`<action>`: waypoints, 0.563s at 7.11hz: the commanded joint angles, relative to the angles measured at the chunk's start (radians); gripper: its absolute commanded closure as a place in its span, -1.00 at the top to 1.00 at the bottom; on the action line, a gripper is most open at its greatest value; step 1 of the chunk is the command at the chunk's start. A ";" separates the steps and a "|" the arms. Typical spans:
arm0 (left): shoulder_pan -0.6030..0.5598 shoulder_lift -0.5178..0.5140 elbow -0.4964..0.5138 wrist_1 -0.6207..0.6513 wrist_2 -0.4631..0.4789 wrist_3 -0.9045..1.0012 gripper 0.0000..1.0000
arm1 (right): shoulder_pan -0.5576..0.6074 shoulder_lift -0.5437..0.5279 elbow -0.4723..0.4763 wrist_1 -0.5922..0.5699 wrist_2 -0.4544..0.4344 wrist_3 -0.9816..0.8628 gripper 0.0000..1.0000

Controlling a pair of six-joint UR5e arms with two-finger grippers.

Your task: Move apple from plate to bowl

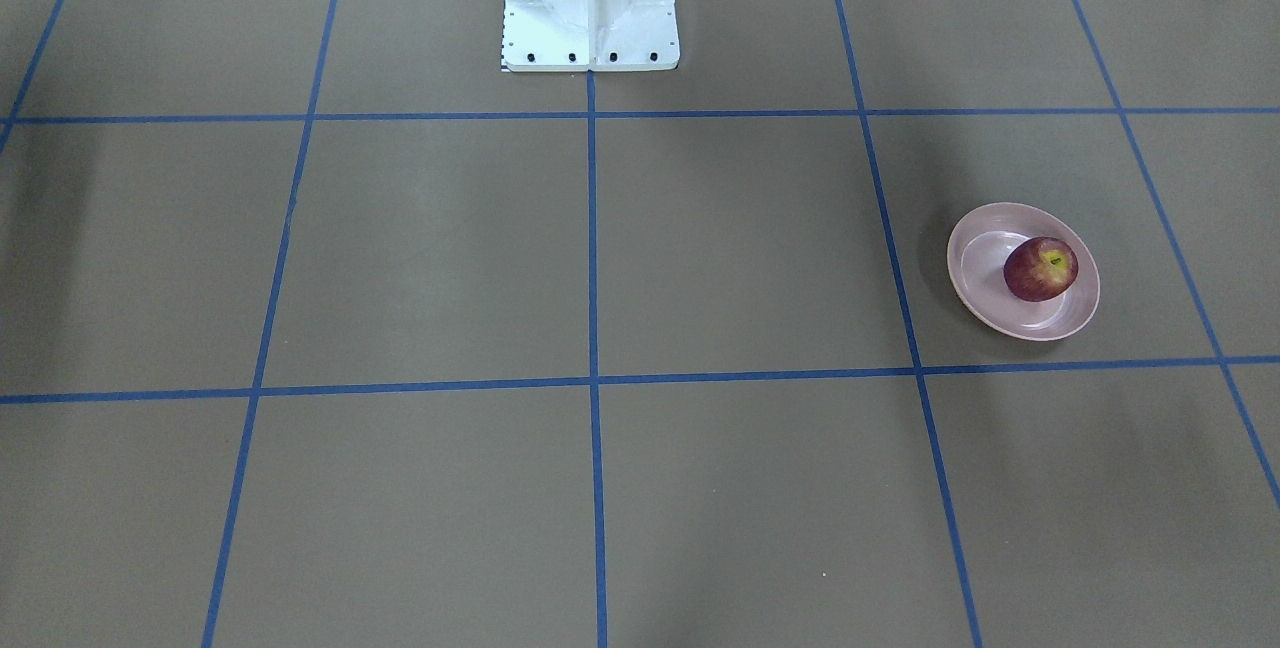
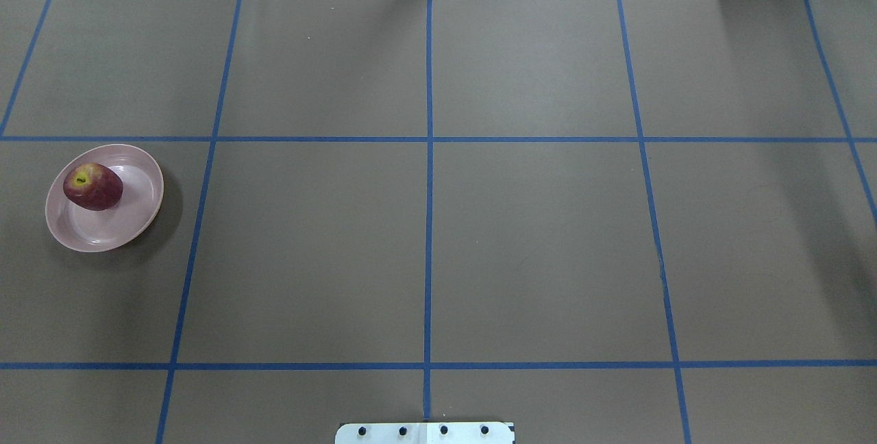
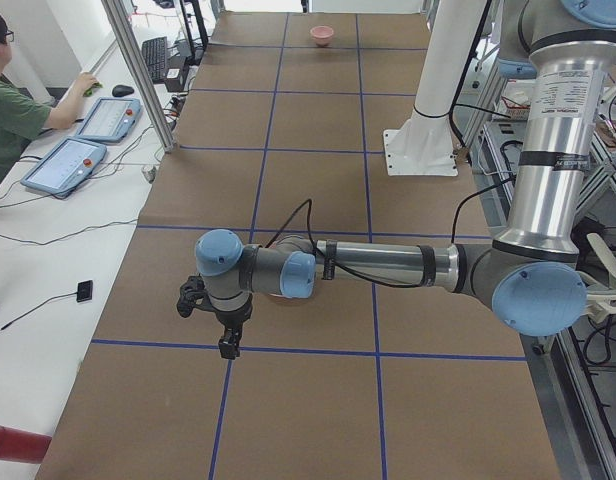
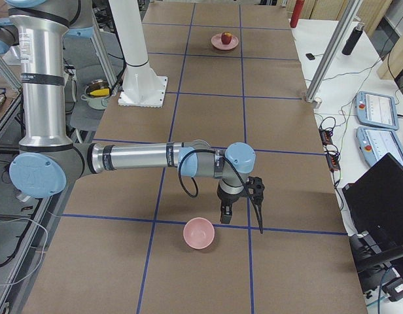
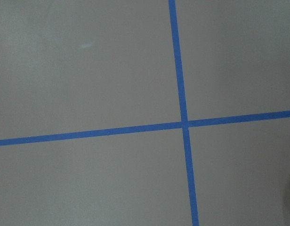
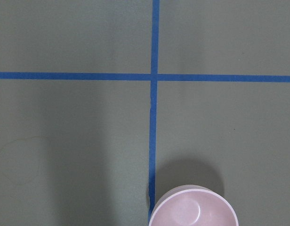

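Observation:
The dark red apple (image 1: 1040, 269) sits on the pale pink plate (image 1: 975, 273), on my left side of the table. Both also show in the overhead view: the apple (image 2: 93, 186) and the plate (image 2: 130, 221). The small pink bowl (image 4: 199, 233) stands at the table's other end. It also shows at the bottom of the right wrist view (image 6: 192, 209). My left gripper (image 3: 226, 340) hangs above the table near the plate, which its arm mostly hides. My right gripper (image 4: 243, 218) hangs just beside the bowl. I cannot tell whether either gripper is open or shut.
The white robot base (image 1: 590, 8) stands at the table's middle edge. Blue tape lines grid the brown table. An operator (image 3: 13, 110) sits at a side desk with control tablets (image 3: 63, 165). A metal post (image 4: 329, 52) stands at the table's edge.

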 commanded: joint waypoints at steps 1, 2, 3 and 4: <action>0.000 -0.001 -0.001 0.000 0.000 0.001 0.97 | 0.015 0.001 -0.008 0.001 -0.001 -0.002 1.00; 0.000 -0.001 -0.001 0.000 0.000 -0.001 0.97 | 0.017 0.003 -0.005 0.001 -0.001 -0.001 1.00; 0.000 -0.001 -0.001 0.000 0.000 -0.001 0.97 | 0.017 0.003 -0.005 0.001 -0.001 -0.001 1.00; 0.000 -0.001 -0.001 0.000 0.000 -0.001 0.97 | 0.017 0.001 -0.002 0.003 -0.003 -0.001 1.00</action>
